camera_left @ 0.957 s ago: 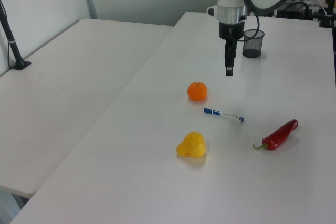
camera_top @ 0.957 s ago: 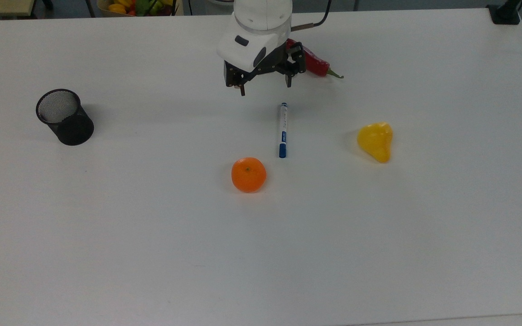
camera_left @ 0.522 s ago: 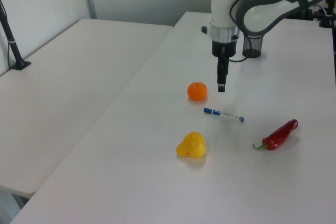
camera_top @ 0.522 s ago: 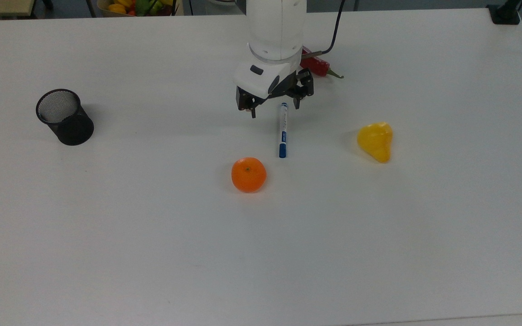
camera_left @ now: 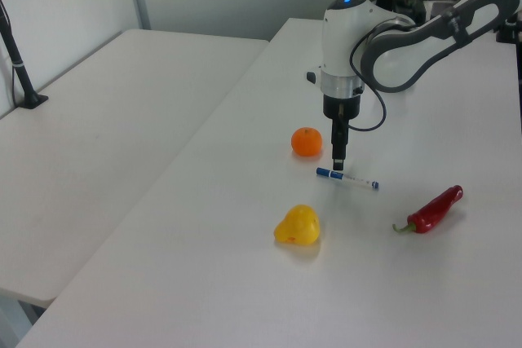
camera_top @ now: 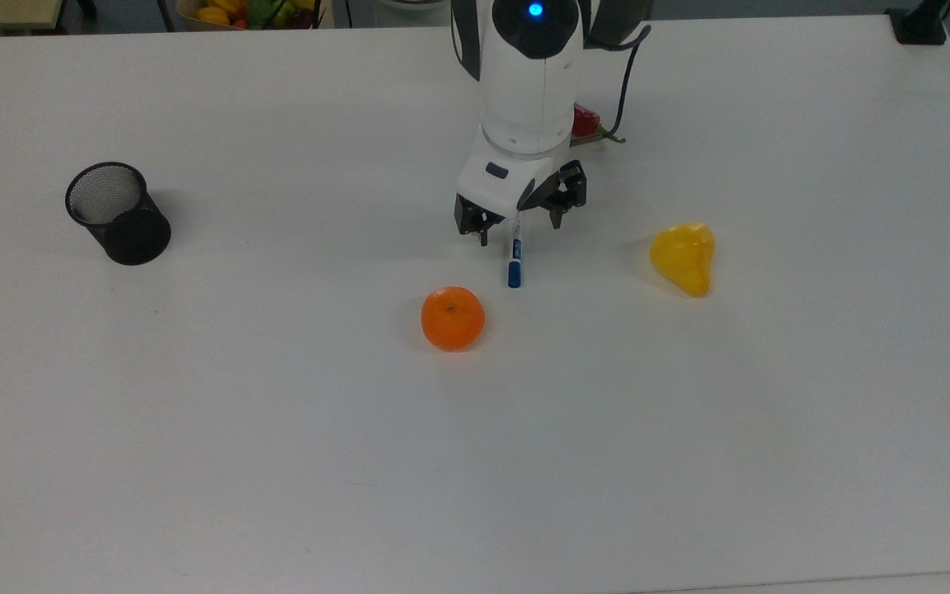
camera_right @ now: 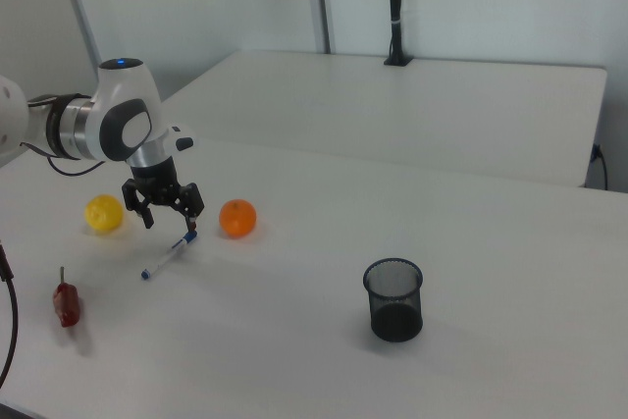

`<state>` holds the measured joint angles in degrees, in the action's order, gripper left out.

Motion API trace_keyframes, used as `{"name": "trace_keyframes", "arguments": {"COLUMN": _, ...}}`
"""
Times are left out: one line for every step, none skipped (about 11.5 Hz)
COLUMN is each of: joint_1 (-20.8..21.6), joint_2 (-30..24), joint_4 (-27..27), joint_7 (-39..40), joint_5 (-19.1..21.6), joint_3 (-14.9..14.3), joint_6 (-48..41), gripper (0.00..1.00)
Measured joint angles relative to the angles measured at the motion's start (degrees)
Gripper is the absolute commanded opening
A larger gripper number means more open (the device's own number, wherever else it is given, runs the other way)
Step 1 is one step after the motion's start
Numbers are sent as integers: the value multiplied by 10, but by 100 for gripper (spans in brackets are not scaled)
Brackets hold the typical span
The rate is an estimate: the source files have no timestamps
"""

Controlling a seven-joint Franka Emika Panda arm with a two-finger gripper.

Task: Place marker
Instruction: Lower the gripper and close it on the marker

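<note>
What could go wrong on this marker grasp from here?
1. The gripper is open, straddling the marker well off-centre along the barrel, so it may tilt or swing once lifted.
2. The orange sits close to the marker's blue cap; a nudged marker could roll into it.
3. The mesh pen cup, the likely destination, stands far off at the top view's left, and its narrow mouth leaves little margin for a tilted marker.

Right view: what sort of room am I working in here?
Probably a robotics lab or test room: plain white tables pushed together, a black pole clamped to the far table's edge, and props such as an orange and a black mesh pen cup.
</note>
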<state>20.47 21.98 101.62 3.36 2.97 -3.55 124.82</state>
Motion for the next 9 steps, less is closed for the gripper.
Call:
{"name": "trace_keyframes", "arguments": {"joint_1": 0, "joint_2": 3, "joint_4": 0, "joint_7": 0, "joint_5": 0, "joint_3": 0, "joint_6": 5, "gripper": 93}}
{"name": "trace_keyframes", "arguments": {"joint_1": 0, "joint_2": 9, "joint_4": 1, "joint_7": 0, "joint_5": 0, "joint_3": -1, "joint_6": 13, "gripper": 90}}
{"name": "trace_keyframes", "arguments": {"joint_1": 0, "joint_2": 17, "joint_4": 2, "joint_7": 0, "joint_5": 0, "joint_3": -1, "joint_6": 23, "gripper": 85}}
{"name": "trace_keyframes", "arguments": {"joint_1": 0, "joint_2": 25, "joint_4": 3, "joint_7": 0, "joint_5": 0, "joint_3": -1, "joint_6": 29, "gripper": 80}}
{"name": "trace_keyframes", "arguments": {"joint_1": 0, "joint_2": 32, "joint_4": 3, "joint_7": 0, "joint_5": 0, "joint_3": -1, "joint_6": 32, "gripper": 73}}
{"name": "trace_keyframes", "arguments": {"joint_1": 0, "joint_2": 35, "joint_4": 3, "joint_7": -1, "joint_5": 0, "joint_3": -1, "joint_6": 33, "gripper": 63}}
{"name": "trace_keyframes", "arguments": {"joint_1": 0, "joint_2": 36, "joint_4": 3, "joint_7": -1, "joint_5": 0, "joint_3": -1, "joint_6": 33, "gripper": 50}}
{"name": "trace_keyframes", "arguments": {"joint_1": 0, "joint_2": 36, "joint_4": 3, "joint_7": -1, "joint_5": 0, "joint_3": -2, "joint_6": 33, "gripper": 43}}
{"name": "trace_keyframes", "arguments": {"joint_1": 0, "joint_2": 36, "joint_4": 3, "joint_7": -1, "joint_5": 0, "joint_3": -2, "joint_6": 33, "gripper": 37}}
